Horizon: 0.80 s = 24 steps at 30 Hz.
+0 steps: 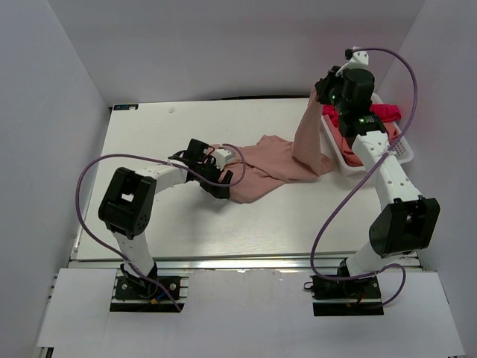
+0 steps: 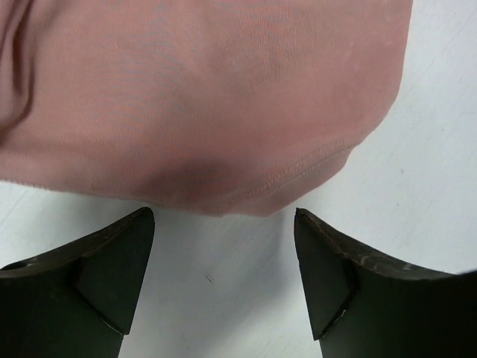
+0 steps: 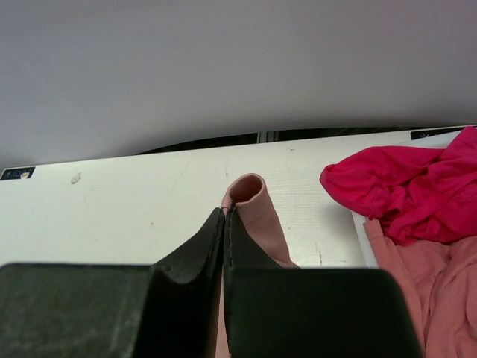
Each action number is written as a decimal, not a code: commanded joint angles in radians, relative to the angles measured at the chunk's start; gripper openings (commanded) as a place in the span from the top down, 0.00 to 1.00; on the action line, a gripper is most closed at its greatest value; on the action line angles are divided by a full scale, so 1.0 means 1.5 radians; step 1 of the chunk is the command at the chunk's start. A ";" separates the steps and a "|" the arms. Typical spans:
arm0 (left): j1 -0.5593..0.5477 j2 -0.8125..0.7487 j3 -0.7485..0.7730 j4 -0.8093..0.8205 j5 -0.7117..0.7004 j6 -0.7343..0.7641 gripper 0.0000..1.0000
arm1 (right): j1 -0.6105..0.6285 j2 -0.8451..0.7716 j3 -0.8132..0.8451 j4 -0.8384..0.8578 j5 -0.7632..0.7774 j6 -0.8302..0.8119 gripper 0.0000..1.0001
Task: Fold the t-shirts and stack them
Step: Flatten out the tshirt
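One pink shirt point(image 1: 272, 168): right gripper point(image 3: 226, 211) pinches a fold tight, held high to spread it; left gripper point(image 2: 223, 224) wide open, hem point(image 2: 298, 170) just ahead of its jaws, ready to grab.

I see a white table point(image 1: 149, 224) with a pink shirt point(image 1: 264, 173) lying crumpled near its middle, one end raised off the surface. A white basket point(image 1: 405, 151) sits at its right edge, and a small label point(image 1: 125, 107) is at the far left corner.

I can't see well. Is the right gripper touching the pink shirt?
Touching. The right wrist view shows the right gripper shut on a fold of the salmon-pink t-shirt.
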 commanded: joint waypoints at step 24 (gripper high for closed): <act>-0.022 -0.014 0.192 -0.122 -0.054 0.009 1.00 | 0.041 -0.146 -0.153 0.170 -0.078 -0.005 0.11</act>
